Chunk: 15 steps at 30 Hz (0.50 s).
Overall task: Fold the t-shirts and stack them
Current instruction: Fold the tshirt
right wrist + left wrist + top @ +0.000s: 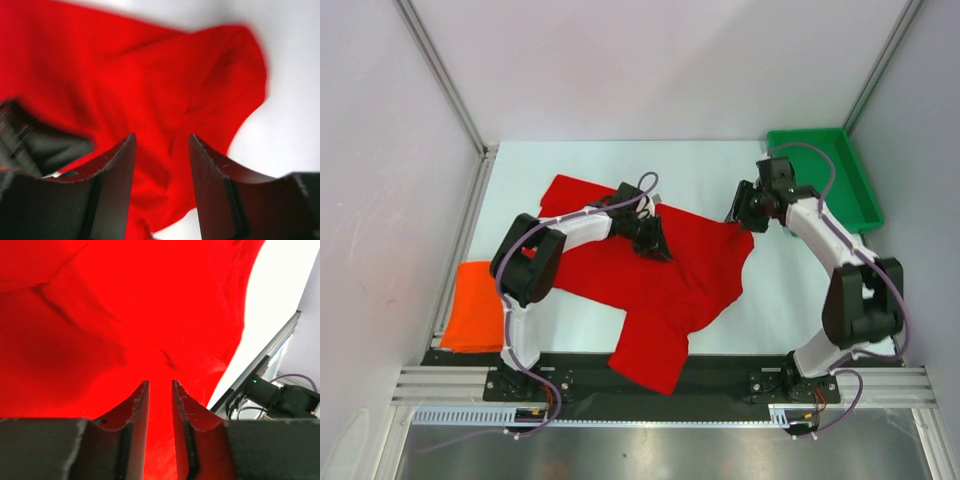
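The red t-shirt point(695, 275) lies rumpled mid-worktop, one part draped over the near edge. The orange t-shirt point(472, 305) sits folded at the near left corner. The left gripper point(160, 384) has its fingers nearly together, just above the red cloth, holding nothing. The right gripper point(162, 139) hovers, fingers apart, over the shirt's right edge. Best to grip that edge firmly, then pull the cloth flat before folding.

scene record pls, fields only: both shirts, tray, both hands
red shirt: bright red cloth t-shirt, unfolded, rumpled, centre
orange shirt: orange cloth t-shirt, folded rectangle, near left, not stacked with the red one
tray: green plastic tray, far right
left hand: over the red shirt, fingers nearly together; no grip on cloth
right hand: open, above the red shirt's right edge
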### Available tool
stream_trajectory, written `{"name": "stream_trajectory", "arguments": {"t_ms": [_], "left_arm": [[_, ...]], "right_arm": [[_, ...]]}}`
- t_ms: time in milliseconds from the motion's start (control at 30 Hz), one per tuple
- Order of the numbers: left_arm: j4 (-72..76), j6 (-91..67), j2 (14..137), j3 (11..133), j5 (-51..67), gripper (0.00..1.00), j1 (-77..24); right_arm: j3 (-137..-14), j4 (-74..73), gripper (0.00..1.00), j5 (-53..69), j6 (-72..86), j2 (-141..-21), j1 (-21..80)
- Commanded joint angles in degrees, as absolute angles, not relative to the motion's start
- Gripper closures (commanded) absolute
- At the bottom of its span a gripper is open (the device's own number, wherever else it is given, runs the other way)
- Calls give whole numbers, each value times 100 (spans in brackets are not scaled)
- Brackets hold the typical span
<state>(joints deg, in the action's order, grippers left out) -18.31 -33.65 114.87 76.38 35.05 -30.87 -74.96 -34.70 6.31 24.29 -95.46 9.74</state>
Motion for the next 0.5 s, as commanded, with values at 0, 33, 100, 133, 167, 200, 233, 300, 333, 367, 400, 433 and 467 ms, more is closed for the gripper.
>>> {"name": "stream_trajectory", "arguments": {"t_ms": [0,33,100,133,167,200,233,300,333,367,400,433,467], "left_arm": [[-1336,-3735,11645,7611,3296,69,-3322],[-1345,-3761,11654,7620,3183,69,-3366],[-1284,-3866,11497,7507,3033,69,-3384],[-1240,-3902,11409,7314,2937,69,-3384],[-1204,-3911,11199,7234,2901,68,-3384],[-1239,-3885,11128,7129,2874,67,-3384],[-1248,-3867,11049,7084,2839,67,-3384],[-1309,-3850,10917,7023,2848,66,-3375],[-1336,-3850,10890,6979,2865,67,-3375],[-1345,-3867,10864,6952,2926,66,-3375],[-1353,-3911,10820,6909,2953,67,-3375],[-1354,-3929,10802,6882,2971,67,-3375],[-1354,-3937,10776,6856,2979,67,-3375]], "right_arm": [[-6708,-3323,49,1650,2487,-8852,1185],[-6262,-3140,50,1905,2522,-8737,1256],[-5899,-2928,50,2143,2496,-8473,1458],[-5645,-2918,50,2127,2496,-8420,1685],[-5556,-2918,49,2110,2487,-8342,1853],[-5468,-2874,47,2083,2453,-8306,1985],[-5423,-2857,46,1996,2365,-8288,2291],[-5388,-2874,37,1689,2286,-8340,2521],[-5379,-2865,33,1540,2181,-8384,2679],[-5388,-2857,32,1503,2154,-8454,2724],[-5405,-2839,32,1381,2119,-8603,2768],[-5405,-2830,33,1319,2083,-8683,2795],[-5431,-2821,35,1257,2022,-8779,2847]]}}
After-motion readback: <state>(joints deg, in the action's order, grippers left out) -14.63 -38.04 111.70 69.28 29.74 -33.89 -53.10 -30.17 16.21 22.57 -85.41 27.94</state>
